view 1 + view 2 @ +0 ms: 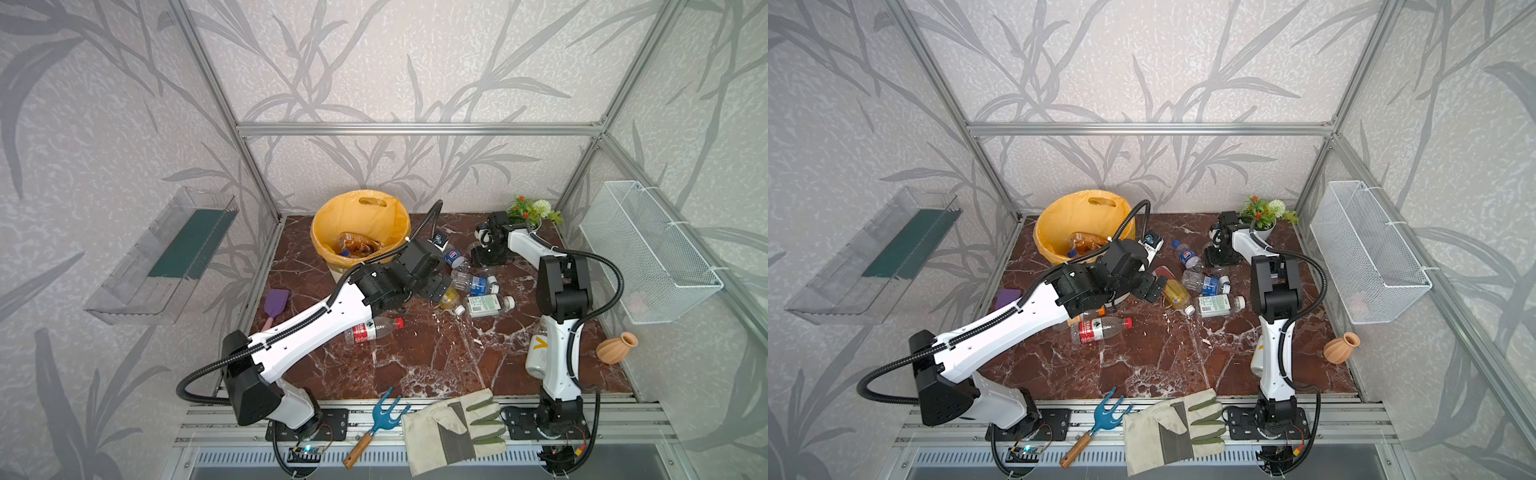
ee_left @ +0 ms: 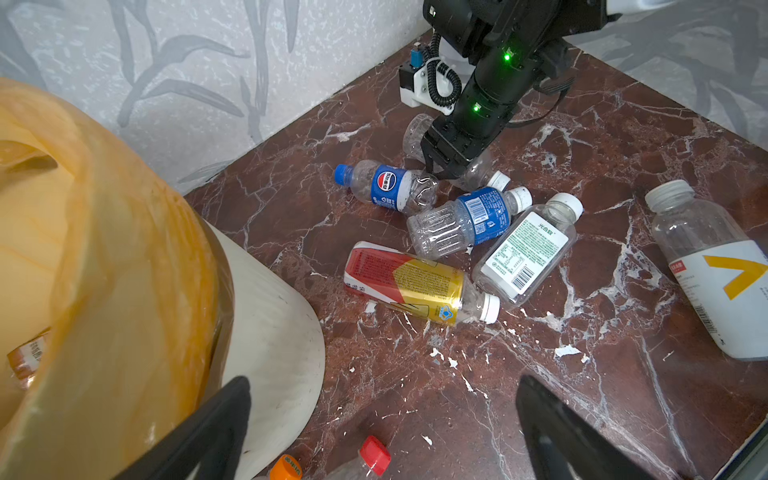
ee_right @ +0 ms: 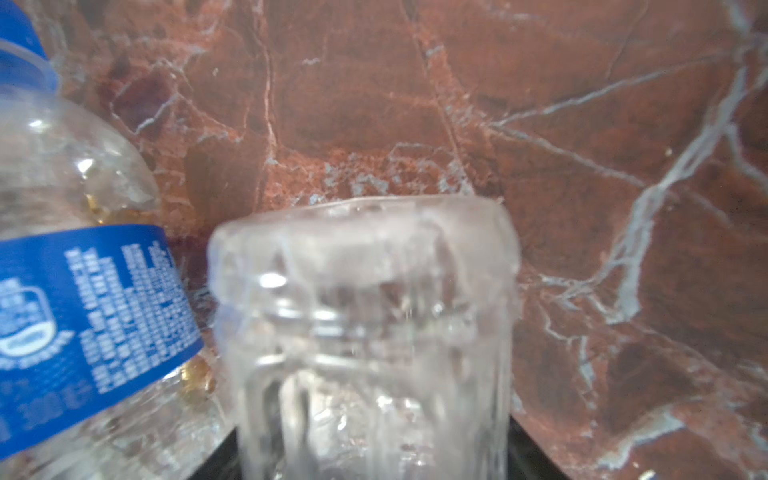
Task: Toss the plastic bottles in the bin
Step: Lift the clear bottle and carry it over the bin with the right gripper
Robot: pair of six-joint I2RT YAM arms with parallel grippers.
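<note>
Pressed almost against my right wrist lens is a clear bottle [image 3: 365, 332], lying between the jaws of the right claw [image 2: 440, 168]. The jaws sit narrow along its flanks, though I cannot tell whether they bite yet. A blue-capped cola bottle [image 3: 83, 299] lies just beside that claw on the marble floor [image 3: 582, 124]. From the left wrist, my left claw [image 2: 384, 380] hangs wide and empty, the bin [image 2: 270, 332] close at one finger with its orange bag [image 2: 104, 249] folded over the rim. Between this claw and the right one lie a red-and-yellow bottle [image 2: 407, 282], a blue-labelled bottle [image 2: 465, 220] and a green-labelled bottle [image 2: 528, 249]. A chevron-marked bottle [image 2: 715, 282] lies further off, and a red-capped bottle [image 2: 374, 455] and an orange cap [image 2: 286, 467] sit right under the claw. In both top views the bin holds at least one brown-labelled bottle [image 1: 353, 245]. I count eight out on the floor, so I judge most of the job is left. The left arm stretches low and diagonal from its base, wrist bent down past the bin. The right arm stands upright, elbow high, forearm reaching back, claw pointed down at the floor.
</note>
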